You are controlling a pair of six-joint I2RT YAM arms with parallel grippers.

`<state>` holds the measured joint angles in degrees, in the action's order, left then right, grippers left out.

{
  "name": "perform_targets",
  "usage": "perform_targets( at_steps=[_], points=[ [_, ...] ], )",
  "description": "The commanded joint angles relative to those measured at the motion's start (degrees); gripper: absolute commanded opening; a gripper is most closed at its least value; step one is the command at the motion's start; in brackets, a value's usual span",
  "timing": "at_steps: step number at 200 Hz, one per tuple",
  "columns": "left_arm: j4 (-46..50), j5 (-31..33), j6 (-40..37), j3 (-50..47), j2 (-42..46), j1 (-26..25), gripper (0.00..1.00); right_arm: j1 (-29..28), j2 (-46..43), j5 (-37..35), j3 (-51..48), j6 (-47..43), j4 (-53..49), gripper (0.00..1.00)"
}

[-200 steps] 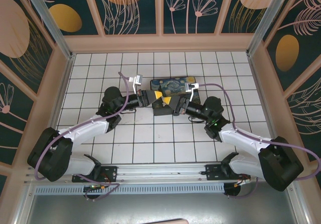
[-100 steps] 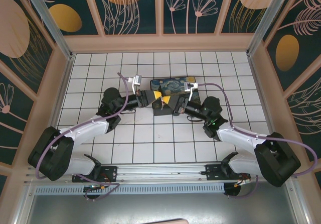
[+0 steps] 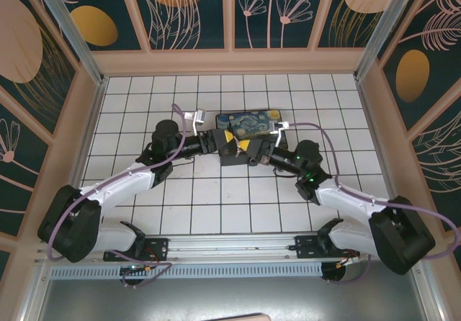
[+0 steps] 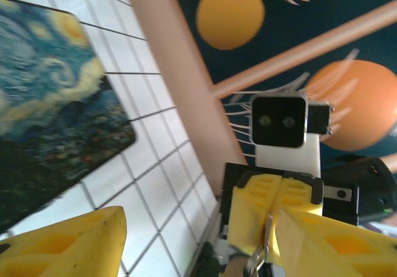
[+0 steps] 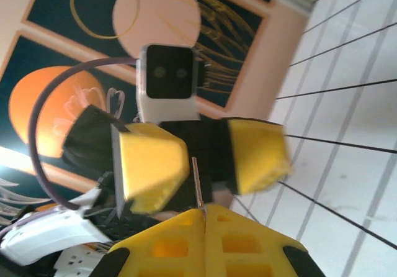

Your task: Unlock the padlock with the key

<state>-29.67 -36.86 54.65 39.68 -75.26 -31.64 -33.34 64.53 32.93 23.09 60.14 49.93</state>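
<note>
**Key pinched in the right hand, left hand open in front of it**

The two arms meet above the middle of the white tiled table [image 3: 216,213], at the near edge of a painted box [image 3: 253,119] that lies towards the far edge. The hands point at each other, tip to tip and very close.

The right hand [image 3: 249,147] is closed tight, its yellow fingers [image 5: 167,246] pressed flat against each other. Between them it grips the key [image 5: 196,184], a thin strip of grey metal that sticks out past the fingertips towards the other hand.

The left hand [image 3: 227,137] stands well open, its two yellow fingers [image 5: 152,165] spread wide to either side of the key's tip. It holds nothing. I cannot tell whether either finger touches the key.
</note>
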Motion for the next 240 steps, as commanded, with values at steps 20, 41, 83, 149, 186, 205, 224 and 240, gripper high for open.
perform_targets(
  at_steps=[20, 41, 83, 149, 186, 205, 224, 240],
  points=[
    [24.0, 18.6, -15.1, 3.0, 2.3, -6.7, 0.64, 10.7, -13.3, -1.9, -3.2, -4.1, -20.0, 0.0],
    [26.3, 30.7, -9.6, 2.7, 0.9, -16.3, 0.65, 15.8, -17.4, -1.8, -1.3, -6.4, -31.5, 0.0],
    [24.0, 49.4, -5.1, 6.6, -11.1, -29.8, 0.67, 22.0, -18.9, -2.4, 4.2, -11.8, -43.4, 0.0],
    [30.2, 62.4, 1.4, 21.8, -30.9, -33.4, 0.69, 26.9, -19.7, -0.8, 9.2, -14.8, -46.5, 0.0],
    [34.2, 65.5, 3.9, 26.3, -36.1, -33.2, 0.71, 28.0, -20.4, 0.8, 9.0, -14.7, -45.9, 0.0],
    [33.5, 65.8, 3.8, 27.2, -38.0, -33.0, 0.71, 28.1, -20.7, 1.4, 8.7, -14.3, -44.9, 0.0],
    [36.3, 67.7, 5.5, 29.3, -40.6, -32.2, 0.7, 28.2, -20.4, 2.1, 8.7, -13.6, -43.7, 0.0],
    [35.7, 68.1, 5.5, 29.9, -41.7, -31.3, 0.69, 28.2, -19.9, 2.9, 8.5, -12.9, -42.4, 0.0]
  ],
)
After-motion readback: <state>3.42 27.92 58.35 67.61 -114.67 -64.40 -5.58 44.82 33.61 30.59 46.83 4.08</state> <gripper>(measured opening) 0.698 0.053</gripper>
